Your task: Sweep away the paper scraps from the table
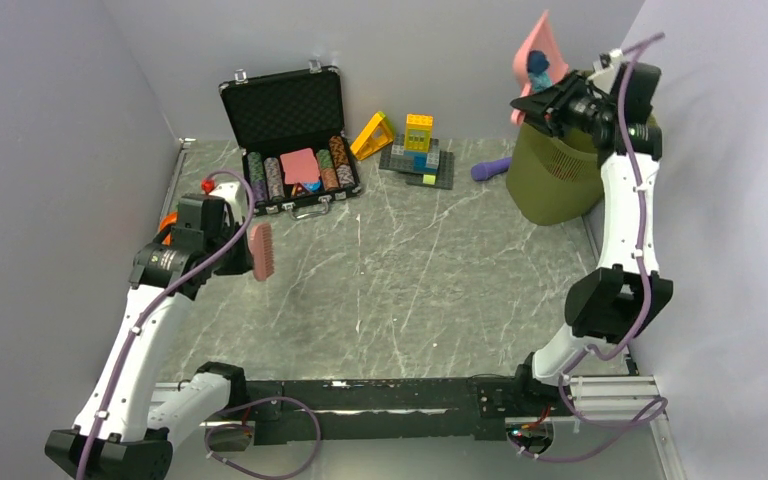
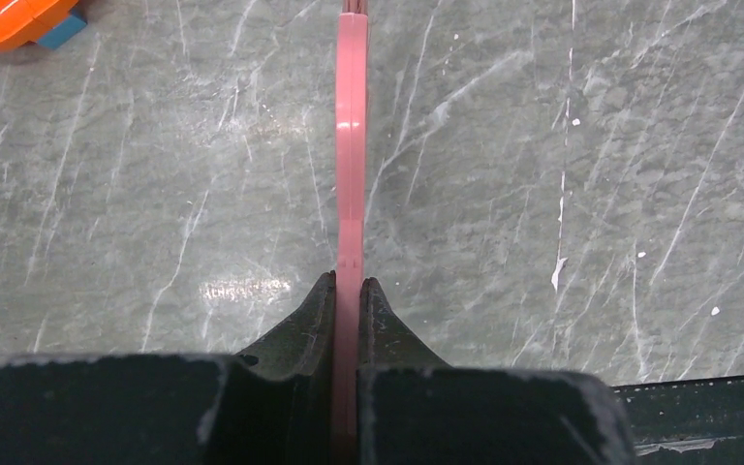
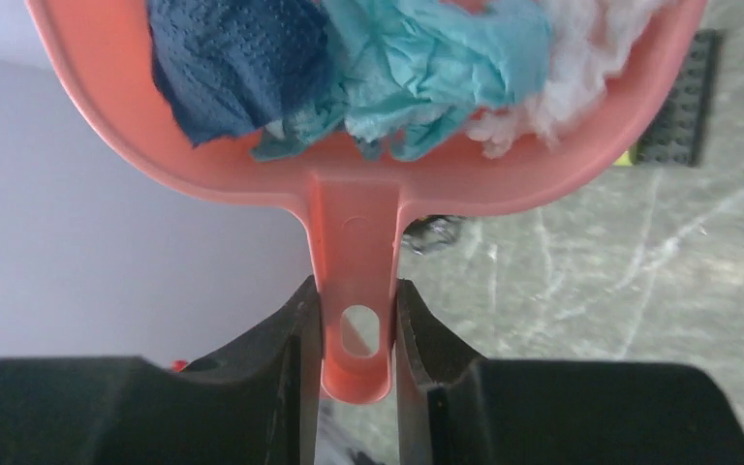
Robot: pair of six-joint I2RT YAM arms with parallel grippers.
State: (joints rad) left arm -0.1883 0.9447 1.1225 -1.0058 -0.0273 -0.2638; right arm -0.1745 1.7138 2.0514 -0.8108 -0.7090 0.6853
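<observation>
My right gripper (image 1: pixel 548 104) (image 3: pixel 356 291) is shut on the handle of a pink dustpan (image 1: pixel 540 50) (image 3: pixel 349 208), held tilted high above an olive bin (image 1: pixel 555 180) at the back right. The paper scraps lie in the pan: dark blue (image 3: pixel 232 58), teal (image 3: pixel 436 58) and white (image 3: pixel 581 68) wads. My left gripper (image 1: pixel 228 235) (image 2: pixel 350 286) is shut on the thin handle of a pink brush (image 1: pixel 262 250) (image 2: pixel 351 145), held above the table (image 1: pixel 410 290) at the left. No scraps show on the grey-green marble surface (image 2: pixel 562 194).
An open black case of poker chips (image 1: pixel 290 140) stands at the back left. Building blocks on a grey plate (image 1: pixel 418 150), a yellow block (image 1: pixel 372 135) and a purple object (image 1: pixel 490 170) lie at the back. An orange object (image 2: pixel 10 19) sits by the left arm.
</observation>
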